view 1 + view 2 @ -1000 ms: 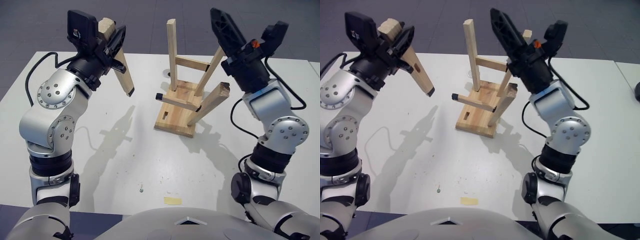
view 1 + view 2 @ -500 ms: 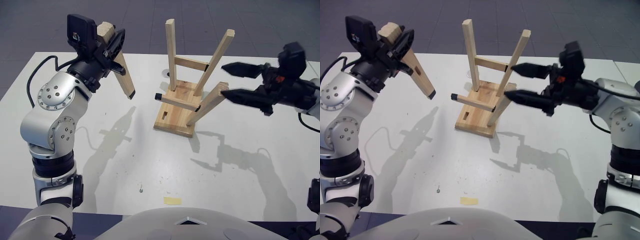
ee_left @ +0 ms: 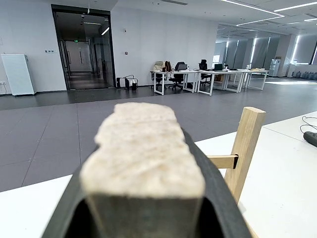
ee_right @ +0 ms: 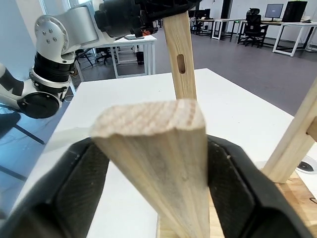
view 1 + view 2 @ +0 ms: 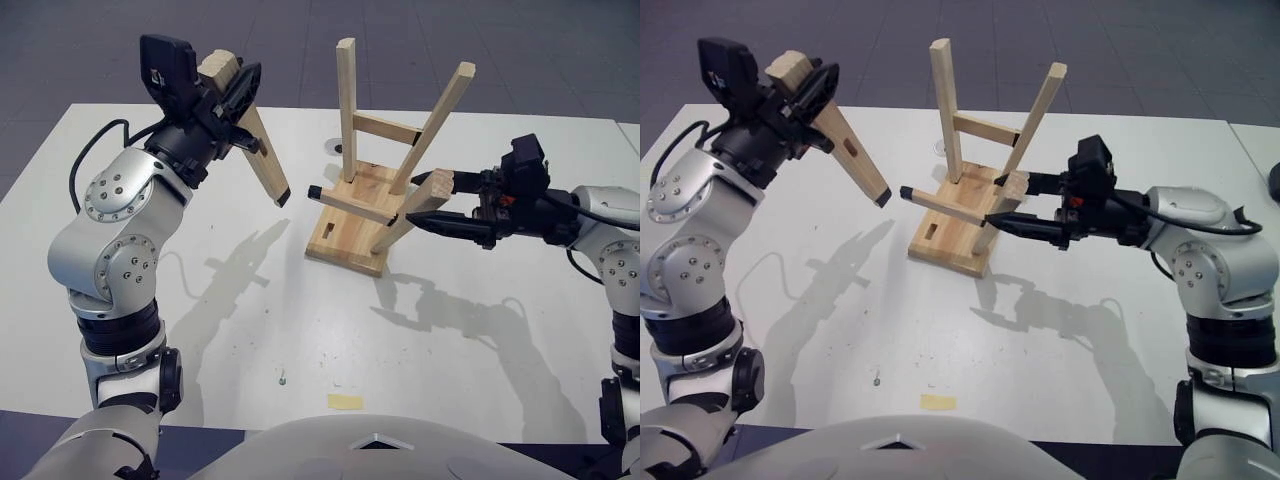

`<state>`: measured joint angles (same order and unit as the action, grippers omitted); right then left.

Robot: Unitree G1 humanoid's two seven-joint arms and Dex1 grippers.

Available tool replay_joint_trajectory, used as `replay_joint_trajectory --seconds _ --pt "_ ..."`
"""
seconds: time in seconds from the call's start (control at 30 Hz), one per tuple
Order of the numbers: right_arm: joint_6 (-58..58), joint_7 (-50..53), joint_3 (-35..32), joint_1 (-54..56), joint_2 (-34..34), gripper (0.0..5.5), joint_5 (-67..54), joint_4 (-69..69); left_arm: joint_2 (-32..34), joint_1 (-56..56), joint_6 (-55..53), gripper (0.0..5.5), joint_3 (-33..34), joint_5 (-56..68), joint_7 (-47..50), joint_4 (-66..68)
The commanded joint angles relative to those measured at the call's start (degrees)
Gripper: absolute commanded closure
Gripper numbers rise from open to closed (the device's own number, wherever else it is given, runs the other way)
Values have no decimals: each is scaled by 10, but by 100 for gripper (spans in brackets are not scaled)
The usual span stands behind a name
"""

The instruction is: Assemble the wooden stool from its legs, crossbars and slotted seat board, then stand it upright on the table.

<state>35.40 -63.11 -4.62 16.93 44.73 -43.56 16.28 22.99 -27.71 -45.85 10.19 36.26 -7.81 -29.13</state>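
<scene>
We see the stool (image 5: pixel 372 190) upside down at the middle of the table (image 5: pixel 500 350), its seat board (image 5: pixel 340 238) flat on the white top. Two long legs rise from the far side of the board, joined by a short crossbar (image 5: pixel 385 127). A third, tilted leg (image 5: pixel 408 215) leans up from the board's near right corner. A lower crossbar (image 5: pixel 352 205) runs from it to the left and ends in a dark tip.

The right gripper (image 5: pixel 432 198) lies level, at the upper end of the tilted leg. From the head we make out one dark finger under that end and the other behind it. The right wrist view shows more: the leg's cut end sits between both black fingers (image 4: pixel 81 183), one on each side of the wood, and the gripper is closing on the tilted leg but not yet clenched.

The left gripper (image 5: pixel 232 92) is raised above the table's far left part, well apart from the stool. It grasps a loose leg (image 5: pixel 262 158) near the top. The leg slants down, its dark lower end pointing towards the stool. The left wrist view gives us its rough end grain (image 3: pixel 143 148) wedged between the fingers. In the right wrist view we find an oval slot (image 4: pixel 181 63) on one face of the loose leg.

Near the table's front edge lie a small screw (image 5: pixel 284 378) and a scrap of yellow tape (image 5: pixel 345 402).
</scene>
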Motion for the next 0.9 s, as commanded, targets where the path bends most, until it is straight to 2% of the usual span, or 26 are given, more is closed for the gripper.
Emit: replay_joint_trajectory --seconds 0.03,0.37,0.9 --pt "-11 22 12 -30 -22 313 13 33 -25 -13 -11 448 20 27 12 6" --pt "-31 77 21 -61 -70 324 20 44 -94 15 -31 448 69 106 61 36" --pt "-32 99 34 -60 -87 328 20 50 -116 61 -30 448 43 89 98 47"
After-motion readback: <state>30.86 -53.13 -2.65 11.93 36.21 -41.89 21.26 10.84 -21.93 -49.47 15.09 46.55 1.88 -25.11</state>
